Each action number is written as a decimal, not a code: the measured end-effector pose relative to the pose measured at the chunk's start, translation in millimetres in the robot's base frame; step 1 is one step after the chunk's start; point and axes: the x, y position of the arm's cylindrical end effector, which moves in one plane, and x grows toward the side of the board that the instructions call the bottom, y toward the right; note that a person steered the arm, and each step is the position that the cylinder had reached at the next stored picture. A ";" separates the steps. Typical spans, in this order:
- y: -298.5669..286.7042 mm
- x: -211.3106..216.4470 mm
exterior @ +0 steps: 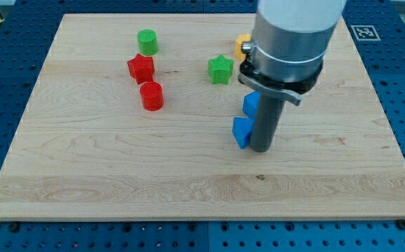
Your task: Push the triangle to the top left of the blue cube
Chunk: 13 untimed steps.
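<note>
Arm over a wooden board [83, 175] of small blocks, rod down at the blue pair.

The arm [289, 42] covers the board's upper right; it has no gripper, only my tip [260, 149], touching the right side of the blue triangle [240, 131]. The blue cube [250, 103] sits just above it, partly hidden. An orange block [240, 46] peeks out behind the arm. Leftward: green star [220, 69], red star [140, 68], red cylinder [151, 96], green cylinder [147, 42].

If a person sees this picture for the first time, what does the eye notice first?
The big grey arm at the view's top right, its dark rod ending at my tip beside two blue blocks. Then the red and green blocks farther up and to the left.
</note>
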 end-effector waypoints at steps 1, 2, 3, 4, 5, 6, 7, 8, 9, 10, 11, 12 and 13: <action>-8.5 0.0; -13.5 0.0; -13.8 -0.7; -21.0 -6.9; -30.7 -16.9; -34.8 -23.0; -36.9 -31.8; -39.5 -37.4; -48.6 -38.0; -62.5 -38.1; -63.5 -41.8; -63.5 -48.5; -60.4 -65.4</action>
